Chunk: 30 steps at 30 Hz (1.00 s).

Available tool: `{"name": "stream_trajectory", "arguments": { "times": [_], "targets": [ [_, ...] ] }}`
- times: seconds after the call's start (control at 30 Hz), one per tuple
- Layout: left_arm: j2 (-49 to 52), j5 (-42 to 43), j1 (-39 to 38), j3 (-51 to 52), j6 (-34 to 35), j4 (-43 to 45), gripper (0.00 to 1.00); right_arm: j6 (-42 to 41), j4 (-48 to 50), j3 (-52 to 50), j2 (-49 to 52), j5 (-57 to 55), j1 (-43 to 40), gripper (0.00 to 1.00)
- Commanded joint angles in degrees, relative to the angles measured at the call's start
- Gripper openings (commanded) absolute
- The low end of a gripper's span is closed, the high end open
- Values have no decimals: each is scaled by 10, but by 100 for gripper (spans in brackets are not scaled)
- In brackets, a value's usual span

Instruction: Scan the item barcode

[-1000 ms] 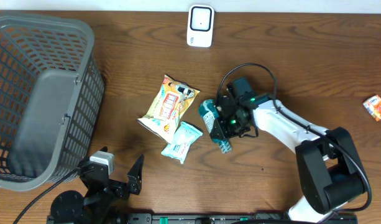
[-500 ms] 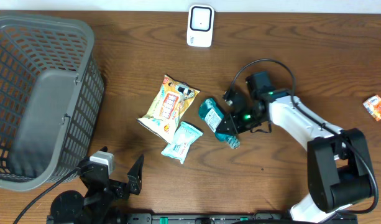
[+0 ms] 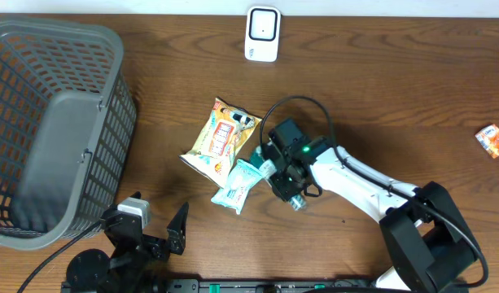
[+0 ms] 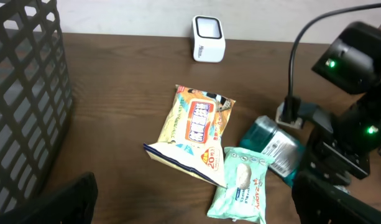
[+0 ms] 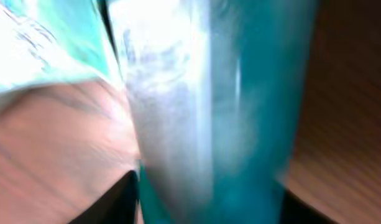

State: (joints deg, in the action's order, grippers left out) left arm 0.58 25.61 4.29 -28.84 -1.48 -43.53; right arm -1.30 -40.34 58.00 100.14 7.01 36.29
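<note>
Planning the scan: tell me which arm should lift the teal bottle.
Right. The right hand is directly over the teal bottle; the left hand sits open at the table's near edge, far from it.

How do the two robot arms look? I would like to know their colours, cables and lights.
The right arm has rounded white links with black joints and a black wrist end that carries a green light. A thin black cable loops above it. The left arm is black, apart from a pale grey block.
</note>
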Motion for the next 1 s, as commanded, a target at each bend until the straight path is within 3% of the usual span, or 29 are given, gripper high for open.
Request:
{"name": "stream_trajectory", "arguments": {
  "times": [0.0, 0.1, 0.2, 0.37, 0.43, 0.53, 0.8, 0.97],
  "targets": [
    [-3, 7, 2, -3, 1, 0, 98, -14, -9, -11, 4, -54, 1, 66],
    [-3, 8, 2, -3, 1, 0, 98, -14, -10, -14, 4, -54, 1, 70],
    [-3, 8, 2, -3, 1, 0, 98, -14, -10, -18, 4, -51, 2, 68],
    [-3, 8, 2, -3, 1, 0, 98, -15, -5, -23, 4, -32, 2, 24],
    [-3, 7, 2, -3, 1, 0, 98, -15, -4, -23, 4, -28, 2, 13],
    [-3, 8, 2, -3, 1, 0, 98, -21, -4, -23, 4, -28, 2, 3],
    [-3, 8, 2, -3, 1, 0, 98, -30, 4, -28, 4, -56, 2, 2],
    [-3, 8, 2, -3, 1, 0, 98, -44, 43, -78, 4, -53, 2, 6]
  ]
}}
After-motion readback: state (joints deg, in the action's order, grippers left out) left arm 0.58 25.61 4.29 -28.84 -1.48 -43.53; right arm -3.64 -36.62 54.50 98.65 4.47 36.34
